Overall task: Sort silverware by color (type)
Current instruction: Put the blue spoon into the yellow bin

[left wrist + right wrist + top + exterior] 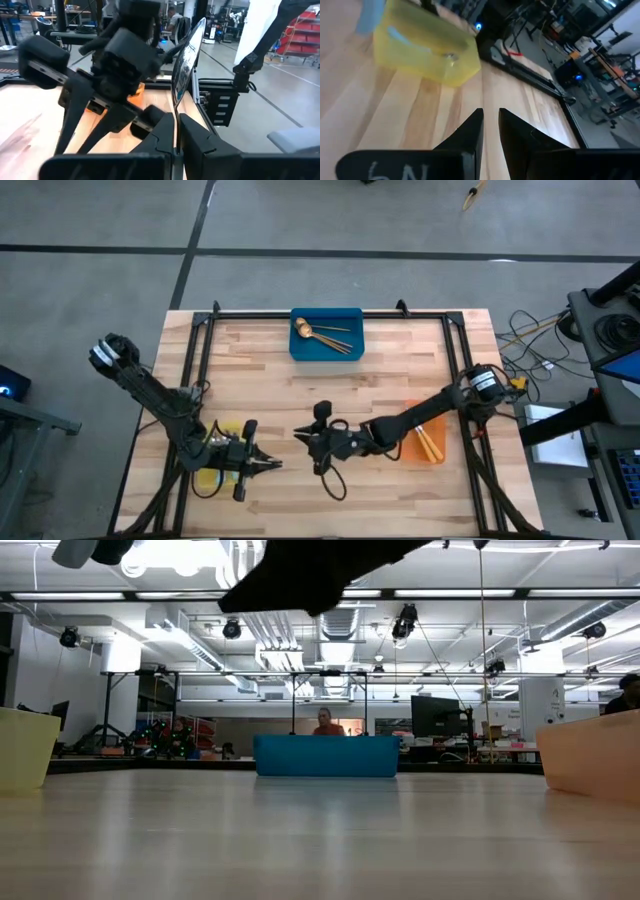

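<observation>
My left gripper [276,465] [176,130] hovers level beside the yellow bin [208,478], shut on a slim, shiny spoon [189,55] that stands up from its fingers. The spoon's handle colour does not show. My right gripper [299,435] [490,125] hangs close by at the table's middle, facing the left one, with a narrow gap between its fingers and nothing in it. Gold spoons [325,335] lie in the blue bin [300,352]. Orange-handled spoons [430,442] lie in the orange bin [410,452]. A spoon with a light-blue handle [402,36] lies in the yellow bin [425,50]. My left gripper pinches the spoon's lower end [174,111] between its two shut fingers. The fingers come in level, pointing toward the table's right, and lie across the spoon. The spoon stands nearly upright above them, clear of the table. Which part of the spoon is in the fingers is hidden by them.
The blue bin [325,755] stands at the far middle, the orange bin [590,755] at the right, the yellow bin [20,745] at the left. A black frame [455,340] rims the table. Bare wood lies between the bins. People show in the room beyond.
</observation>
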{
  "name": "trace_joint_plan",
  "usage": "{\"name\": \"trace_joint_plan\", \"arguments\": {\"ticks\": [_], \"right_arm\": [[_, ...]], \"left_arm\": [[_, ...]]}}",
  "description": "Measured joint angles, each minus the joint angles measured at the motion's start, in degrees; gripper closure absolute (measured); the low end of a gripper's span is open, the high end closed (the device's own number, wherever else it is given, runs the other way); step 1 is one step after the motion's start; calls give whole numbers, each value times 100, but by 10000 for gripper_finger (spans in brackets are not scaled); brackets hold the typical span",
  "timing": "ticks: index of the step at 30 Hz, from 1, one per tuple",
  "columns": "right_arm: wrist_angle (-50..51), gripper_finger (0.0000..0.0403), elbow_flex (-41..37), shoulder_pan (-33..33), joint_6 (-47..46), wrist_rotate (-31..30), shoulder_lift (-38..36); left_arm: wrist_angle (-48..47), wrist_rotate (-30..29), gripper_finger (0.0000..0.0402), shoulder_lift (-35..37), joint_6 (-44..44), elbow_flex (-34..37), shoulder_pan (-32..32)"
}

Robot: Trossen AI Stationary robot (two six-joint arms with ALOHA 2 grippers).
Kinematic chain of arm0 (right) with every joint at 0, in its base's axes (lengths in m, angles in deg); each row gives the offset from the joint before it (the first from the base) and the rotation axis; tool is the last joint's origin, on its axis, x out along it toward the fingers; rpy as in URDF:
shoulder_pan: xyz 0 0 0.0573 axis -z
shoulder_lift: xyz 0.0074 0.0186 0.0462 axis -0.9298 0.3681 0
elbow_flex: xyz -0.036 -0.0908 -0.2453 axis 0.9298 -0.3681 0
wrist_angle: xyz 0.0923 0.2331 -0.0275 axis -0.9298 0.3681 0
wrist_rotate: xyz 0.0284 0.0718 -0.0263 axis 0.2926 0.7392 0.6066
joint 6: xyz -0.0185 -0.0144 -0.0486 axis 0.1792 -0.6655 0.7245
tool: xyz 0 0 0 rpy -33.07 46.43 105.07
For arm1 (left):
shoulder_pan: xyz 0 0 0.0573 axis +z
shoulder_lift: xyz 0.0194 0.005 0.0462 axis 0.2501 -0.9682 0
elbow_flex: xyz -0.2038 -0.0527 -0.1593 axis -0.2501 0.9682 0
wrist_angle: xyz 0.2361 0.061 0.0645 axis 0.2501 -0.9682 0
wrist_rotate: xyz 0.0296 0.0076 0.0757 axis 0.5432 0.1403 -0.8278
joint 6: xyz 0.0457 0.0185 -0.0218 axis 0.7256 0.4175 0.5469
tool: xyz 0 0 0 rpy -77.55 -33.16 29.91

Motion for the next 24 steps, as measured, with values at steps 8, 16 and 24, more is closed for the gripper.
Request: {"name": "trace_joint_plan", "arguments": {"ticks": [8,16,24], "right_arm": [[-1659,352,-309,51,54,743,62],[-1997,351,-505,114,-248,742,174],[-2241,354,-313,150,-222,715,152]], "left_arm": [[4,2,401,0,91,40,-103],[9,3,401,-51,91,42,-358],[256,-11,401,-201,86,46,-494]]}}
